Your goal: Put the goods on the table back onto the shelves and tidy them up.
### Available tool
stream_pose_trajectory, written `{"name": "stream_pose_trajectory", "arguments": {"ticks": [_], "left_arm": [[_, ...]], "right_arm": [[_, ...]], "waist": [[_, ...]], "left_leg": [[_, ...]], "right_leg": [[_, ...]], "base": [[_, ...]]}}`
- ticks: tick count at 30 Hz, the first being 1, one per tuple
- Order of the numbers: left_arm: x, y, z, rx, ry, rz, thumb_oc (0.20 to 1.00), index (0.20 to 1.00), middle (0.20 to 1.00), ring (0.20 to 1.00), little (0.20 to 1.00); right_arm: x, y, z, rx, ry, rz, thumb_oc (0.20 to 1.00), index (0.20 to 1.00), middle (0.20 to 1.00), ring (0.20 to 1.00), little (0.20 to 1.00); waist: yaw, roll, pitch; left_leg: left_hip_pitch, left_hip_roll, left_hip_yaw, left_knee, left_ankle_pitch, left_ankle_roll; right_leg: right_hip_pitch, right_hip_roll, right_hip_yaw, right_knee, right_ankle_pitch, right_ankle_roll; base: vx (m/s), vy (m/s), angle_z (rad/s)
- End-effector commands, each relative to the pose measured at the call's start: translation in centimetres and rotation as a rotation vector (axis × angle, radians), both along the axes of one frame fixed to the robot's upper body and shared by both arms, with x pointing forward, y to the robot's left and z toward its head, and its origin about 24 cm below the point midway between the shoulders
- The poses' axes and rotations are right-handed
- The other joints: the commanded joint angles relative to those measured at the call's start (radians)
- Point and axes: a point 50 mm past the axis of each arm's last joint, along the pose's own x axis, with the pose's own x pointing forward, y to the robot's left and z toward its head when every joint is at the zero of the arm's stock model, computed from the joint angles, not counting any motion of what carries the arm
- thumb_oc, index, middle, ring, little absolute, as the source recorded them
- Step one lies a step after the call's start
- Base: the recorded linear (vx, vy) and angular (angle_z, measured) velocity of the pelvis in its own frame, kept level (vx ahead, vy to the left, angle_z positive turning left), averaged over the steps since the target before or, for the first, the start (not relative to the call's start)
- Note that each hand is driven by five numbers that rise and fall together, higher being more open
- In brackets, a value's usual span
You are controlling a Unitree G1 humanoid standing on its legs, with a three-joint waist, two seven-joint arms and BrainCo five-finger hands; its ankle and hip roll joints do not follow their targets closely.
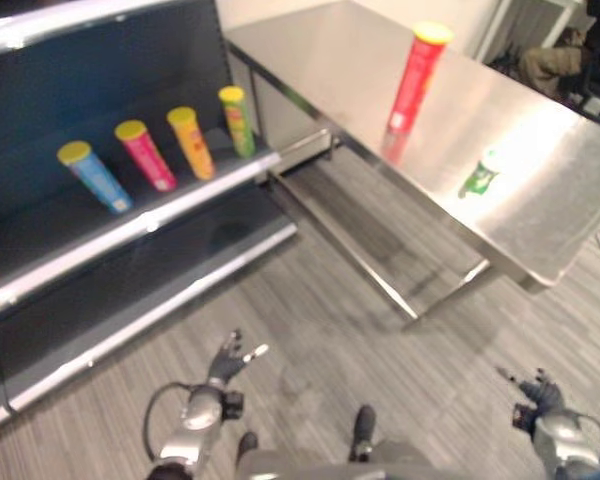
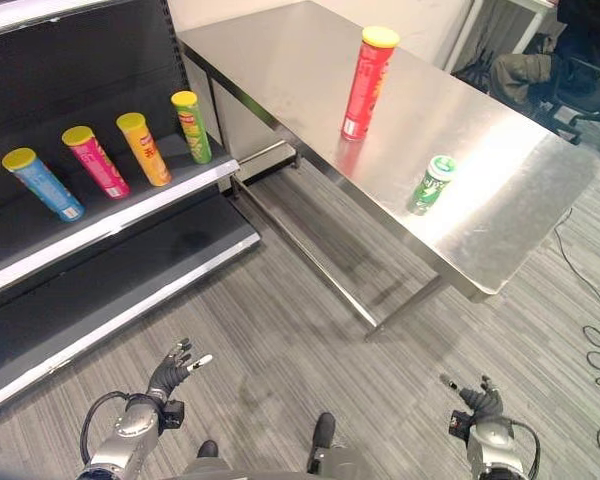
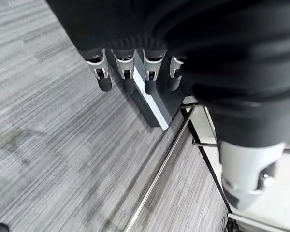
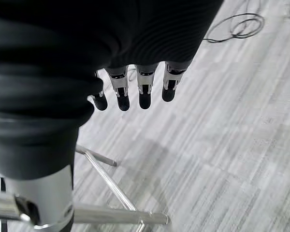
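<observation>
A tall red tube with a yellow lid [image 2: 368, 82] stands upright on the steel table [image 2: 280, 60]. A small green can [image 2: 432, 183] stands nearer the table's front edge. On the dark shelf [image 2: 110, 225] to the left stand a blue tube [image 2: 42, 184], a pink tube [image 2: 95, 161], an orange tube [image 2: 144, 148] and a green tube [image 2: 191, 126], all with yellow lids. My left hand [image 2: 170, 373] hangs low over the floor, fingers [image 3: 104, 77] straight, holding nothing. My right hand [image 2: 477, 402] hangs low at the right, fingers [image 4: 145, 92] straight and empty too.
The table's steel legs and low crossbar [image 2: 310, 270] span the floor between shelf and table. A lower shelf board [image 2: 100, 300] sticks out near the floor. Grey plank floor [image 2: 310, 350] lies between me and both. An office chair [image 2: 590, 70] stands at the far right.
</observation>
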Motion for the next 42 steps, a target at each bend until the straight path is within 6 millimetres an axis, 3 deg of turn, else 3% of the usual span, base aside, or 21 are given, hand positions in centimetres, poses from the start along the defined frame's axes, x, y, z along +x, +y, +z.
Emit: {"name": "stream_pose_trajectory", "arguments": {"ticks": [1,2,3,4,6,8,13,15,23,25,26,27,28,30,31,32,34,35,38,40,42], "left_arm": [[2.0,0.9,1.8,0.032,-0.085,-0.047,1.0,1.0,1.0,1.0,1.0],[2.4,0.7,2.0,0.04,-0.09,-0.06,1.0,1.0,1.0,1.0,1.0],[2.4,0.7,2.0,0.04,-0.09,-0.06,1.0,1.0,1.0,1.0,1.0],[2.6,0.5,2.1,0.036,-0.099,-0.065,1.0,1.0,1.0,1.0,1.0],[2.5,0.1,1.9,0.036,-0.089,-0.084,1.0,1.0,1.0,1.0,1.0],[2.6,0.0,2.0,0.029,-0.099,-0.088,1.0,1.0,1.0,1.0,1.0],[2.4,0.1,2.3,0.02,-0.114,-0.107,1.0,1.0,1.0,1.0,1.0],[2.3,0.5,2.5,0.022,-0.121,-0.107,1.0,1.0,1.0,1.0,1.0],[2.9,0.1,2.8,0.044,-0.134,-0.141,1.0,1.0,1.0,1.0,1.0],[3.0,-0.3,2.9,0.048,-0.139,-0.166,1.0,1.0,1.0,1.0,1.0],[3.0,-0.3,2.9,0.048,-0.139,-0.166,1.0,1.0,1.0,1.0,1.0],[2.9,-0.5,2.9,0.053,-0.139,-0.189,1.0,1.0,1.0,1.0,1.0],[2.9,-0.5,2.9,0.053,-0.139,-0.189,1.0,1.0,1.0,1.0,1.0],[2.7,-0.8,2.7,0.064,-0.134,-0.219,1.0,1.0,1.0,1.0,1.0],[2.7,-0.8,2.7,0.064,-0.134,-0.219,1.0,1.0,1.0,1.0,1.0],[2.4,-1.0,2.5,0.062,-0.121,-0.24,1.0,1.0,1.0,1.0,1.0],[2.3,-1.0,2.4,0.057,-0.114,-0.245,1.0,1.0,1.0,1.0,1.0],[2.1,-0.9,2.3,0.054,-0.105,-0.249,1.0,1.0,1.0,1.0,1.0],[1.9,-0.5,2.5,0.037,-0.098,-0.245,1.0,1.0,1.0,1.0,1.0],[1.7,-0.4,2.7,0.027,-0.105,-0.242,1.0,1.0,1.0,1.0,1.0],[1.6,-0.2,2.7,0.026,-0.103,-0.241,1.0,1.0,1.0,1.0,1.0]], "right_arm": [[0.9,0.1,0.6,-0.012,-0.05,0.027,1.0,1.0,1.0,1.0,1.0],[1.6,0.1,0.9,-0.015,-0.061,0.032,1.0,1.0,1.0,1.0,1.0],[1.6,0.1,0.9,-0.015,-0.062,0.032,1.0,1.0,1.0,1.0,1.0],[1.7,0.3,1.0,-0.009,-0.067,0.037,1.0,1.0,1.0,1.0,1.0],[2.6,0.4,1.4,-0.025,-0.09,0.032,1.0,1.0,1.0,1.0,1.0],[3.1,0.7,1.4,-0.016,-0.098,0.047,1.0,1.0,1.0,1.0,1.0],[4.9,1.6,2.5,0.016,-0.204,0.042,1.0,1.0,1.0,1.0,1.0],[5.9,1.1,4.1,-0.007,-0.292,0.031,1.0,1.0,1.0,1.0,1.0],[1.1,-4.7,5.9,-0.114,-0.373,-0.289,1.0,1.0,1.0,1.0,1.0],[1.5,-5.2,7.8,-0.16,-0.479,-0.316,1.0,1.0,1.0,1.0,1.0],[1.5,-5.2,7.8,-0.16,-0.478,-0.317,1.0,1.0,1.0,1.0,1.0],[2.1,-6.0,10.8,-0.235,-0.609,-0.317,1.0,1.0,1.0,1.0,1.0],[2.1,-6.0,10.9,-0.236,-0.609,-0.318,1.0,1.0,1.0,1.0,1.0],[3.5,-6.6,14.8,-0.357,-0.72,-0.264,1.0,1.0,1.0,1.0,1.0],[3.5,-6.6,14.8,-0.357,-0.72,-0.264,1.0,1.0,1.0,1.0,1.0],[5.3,-6.8,20.5,-0.502,-0.874,-0.175,1.0,1.0,1.0,1.0,1.0],[6.4,-6.7,23.5,-0.553,-0.959,-0.134,1.0,1.0,1.0,1.0,1.0],[8.1,-5.8,25.8,-0.568,-1.021,-0.051,1.0,1.0,1.0,1.0,1.0],[10.9,-3.3,28.9,-0.608,-1.061,0.143,1.0,1.0,1.0,1.0,1.0],[11.3,-2.4,29.3,-0.606,-1.076,0.194,1.0,1.0,1.0,1.0,1.0],[11.9,-1.6,29.4,-0.626,-1.052,0.259,1.0,1.0,1.0,1.0,1.0]], "waist": [[0.027,-0.019,-0.009],[0.038,-0.029,0.004],[0.037,-0.03,0.005],[0.04,-0.038,0.003],[0.066,-0.04,0.002],[0.064,-0.033,0.002],[0.055,-0.012,-0.017],[0.048,-0.006,-0.022],[-0.014,-0.001,-0.042],[-0.025,0.0,-0.044],[-0.024,0.0,-0.044],[-0.03,-0.001,-0.048],[-0.029,-0.001,-0.048],[-0.026,-0.004,-0.052],[-0.026,-0.004,-0.052],[-0.016,-0.006,-0.056],[-0.009,-0.007,-0.056],[0.006,-0.012,-0.054],[0.025,-0.014,-0.043],[0.031,-0.013,-0.037],[0.041,-0.023,-0.022]], "left_leg": [[-0.054,0.036,-0.071,0.141,0.091,0.033],[-0.093,-0.027,-0.096,0.149,0.045,0.048],[-0.094,-0.03,-0.097,0.153,0.042,0.049],[-0.116,-0.078,-0.105,0.113,-0.012,0.06],[-0.176,-0.194,-0.147,0.039,-0.018,0.076],[-0.17,-0.222,-0.18,0.027,-0.024,0.085],[-0.103,-0.22,-0.126,-0.037,-0.022,0.105],[-0.068,-0.213,-0.081,-0.048,-0.025,0.115],[-0.017,-0.201,-0.044,-0.056,-0.051,0.122],[-0.009,-0.198,-0.038,-0.056,-0.056,0.122],[-0.008,-0.198,-0.037,-0.056,-0.057,0.122],[-0.001,-0.195,-0.029,-0.056,-0.064,0.122],[-0.001,-0.194,-0.029,-0.056,-0.064,0.122],[0.007,-0.189,-0.021,-0.056,-0.07,0.122],[0.007,-0.189,-0.021,-0.056,-0.07,0.122],[0.011,-0.182,-0.022,-0.056,-0.072,0.119],[0.01,-0.18,-0.026,-0.056,-0.071,0.116],[0.008,-0.177,-0.029,-0.056,-0.067,0.112],[-0.004,-0.146,-0.037,-0.056,-0.058,0.088],[-0.004,-0.116,-0.037,-0.046,-0.057,0.076],[-0.038,-0.095,-0.04,0.05,-0.066,0.058]], "right_leg": [[-0.02,-0.097,0.047,0.082,-0.129,0.072],[-0.009,-0.114,0.048,0.068,-0.132,0.073],[-0.008,-0.116,0.047,0.068,-0.133,0.075],[0.0,-0.124,0.046,0.055,-0.132,0.073],[0.002,-0.126,0.082,0.057,-0.131,0.081],[-0.009,-0.12,0.11,0.075,-0.131,0.081],[-0.013,-0.138,0.147,0.075,-0.114,0.104],[-0.013,-0.146,0.178,0.075,-0.106,0.108],[0.005,-0.153,0.194,0.064,-0.109,0.121],[0.008,-0.153,0.198,0.059,-0.108,0.124],[0.008,-0.153,0.198,0.059,-0.108,0.124],[0.009,-0.153,0.2,0.054,-0.104,0.128],[0.01,-0.152,0.2,0.054,-0.104,0.128],[0.012,-0.151,0.199,0.043,-0.097,0.133],[0.012,-0.151,0.199,0.043,-0.097,0.133],[0.022,-0.15,0.189,0.037,-0.099,0.131],[0.025,-0.151,0.18,0.04,-0.101,0.131],[0.028,-0.151,0.174,0.045,-0.104,0.129],[0.011,-0.138,0.154,0.076,-0.123,0.113],[0.011,-0.123,0.152,0.084,-0.147,0.102],[0.026,-0.107,0.146,0.088,-0.165,0.077]], "base": [[0.02,-0.06,-0.04],[0.0,-0.009,-0.05],[0.0,0.0,0.0],[0.04,0.026,0.03],[0.01,0.083,0.05],[0.0,0.126,-0.2],[0.05,0.147,-0.55],[0.06,0.102,-0.69],[0.06,0.045,-0.2],[0.05,0.008,-0.08],[0.04,0.005,-0.19],[0.03,0.002,-0.21],[0.04,-0.003,-0.22],[0.02,-0.008,-0.08],[0.03,-0.018,-0.03],[0.03,-0.023,-0.03],[0.02,-0.043,-0.02],[0.01,-0.063,0.13],[0.04,-0.154,0.18],[0.1,-0.131,0.11],[0.08,-0.17,0.2]]}}
